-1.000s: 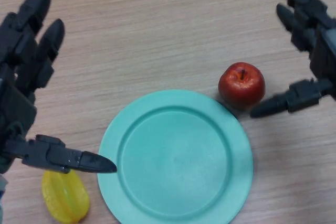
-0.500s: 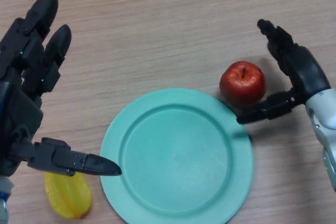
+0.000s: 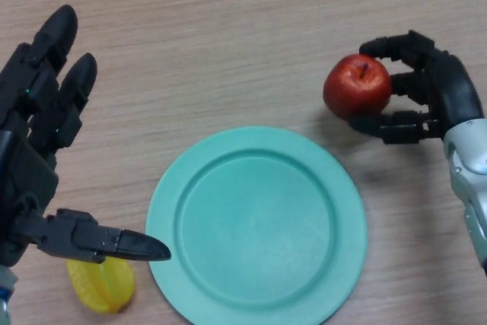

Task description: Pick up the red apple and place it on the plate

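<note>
The red apple (image 3: 356, 86) is held above the wooden table, up and to the right of the plate, with my right hand (image 3: 426, 89) shut on it: fingers curl over its top and right side, the thumb under it. The round teal plate (image 3: 256, 226) lies flat at the bottom centre with nothing on it. My left hand (image 3: 34, 157) hovers open at the left edge, fingers straight and the thumb pointing toward the plate's left rim.
A yellow star fruit (image 3: 101, 285) lies at the bottom left, partly under my left thumb and just left of the plate. The wooden table (image 3: 228, 36) stretches bare across the far half.
My right hand closed round the apple and lifted it up and slightly away from the plate's rim. The left hand barely shifted.
</note>
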`<state>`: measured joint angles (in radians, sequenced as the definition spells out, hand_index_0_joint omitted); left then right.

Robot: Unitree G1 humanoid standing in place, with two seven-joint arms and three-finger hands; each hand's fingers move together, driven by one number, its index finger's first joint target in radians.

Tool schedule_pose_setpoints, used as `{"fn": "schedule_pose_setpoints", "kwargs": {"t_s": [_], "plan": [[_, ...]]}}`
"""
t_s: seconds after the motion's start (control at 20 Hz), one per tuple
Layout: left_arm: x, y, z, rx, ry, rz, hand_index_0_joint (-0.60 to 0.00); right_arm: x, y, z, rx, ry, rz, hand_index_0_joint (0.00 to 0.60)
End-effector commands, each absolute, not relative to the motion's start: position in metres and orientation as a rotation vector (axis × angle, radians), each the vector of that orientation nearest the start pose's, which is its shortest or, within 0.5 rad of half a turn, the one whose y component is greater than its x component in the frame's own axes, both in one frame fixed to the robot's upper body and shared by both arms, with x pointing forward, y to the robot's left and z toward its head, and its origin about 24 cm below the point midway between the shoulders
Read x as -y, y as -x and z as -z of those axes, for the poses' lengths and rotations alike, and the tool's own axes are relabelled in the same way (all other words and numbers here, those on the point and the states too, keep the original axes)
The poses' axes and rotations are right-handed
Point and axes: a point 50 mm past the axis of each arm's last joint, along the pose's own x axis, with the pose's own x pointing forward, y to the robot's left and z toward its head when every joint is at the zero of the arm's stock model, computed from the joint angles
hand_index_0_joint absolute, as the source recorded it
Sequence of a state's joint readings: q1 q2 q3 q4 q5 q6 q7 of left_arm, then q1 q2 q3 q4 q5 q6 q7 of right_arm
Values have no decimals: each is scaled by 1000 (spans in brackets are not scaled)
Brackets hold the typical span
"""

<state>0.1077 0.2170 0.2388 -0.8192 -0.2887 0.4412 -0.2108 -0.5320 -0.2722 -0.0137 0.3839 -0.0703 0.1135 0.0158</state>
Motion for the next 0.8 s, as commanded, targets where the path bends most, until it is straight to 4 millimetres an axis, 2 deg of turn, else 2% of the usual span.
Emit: {"fn": "schedule_pose_setpoints", "kwargs": {"t_s": [0.05,0.1,0.25,0.4,0.5,0.7,0.75,0.8], "plan": [[-200,-184,-201,523,-138,109,0,183,-344,-159,262,253,10,600],[-201,-184,-201,521,-140,107,0,170,-332,-160,261,260,-44,600],[-201,-184,-204,523,-162,110,0,152,-314,-153,238,333,-75,600],[-201,-183,-207,533,-176,122,0,129,-287,-132,211,416,-143,600],[-201,-183,-206,535,-182,117,0,120,-277,-117,197,478,-188,600],[-202,-184,-204,530,-180,111,0,110,-267,-113,196,428,-283,600],[-202,-184,-204,530,-180,111,0,109,-266,-113,199,428,-285,550],[-202,-184,-203,529,-181,110,0,109,-266,-115,207,424,-294,400]]}}
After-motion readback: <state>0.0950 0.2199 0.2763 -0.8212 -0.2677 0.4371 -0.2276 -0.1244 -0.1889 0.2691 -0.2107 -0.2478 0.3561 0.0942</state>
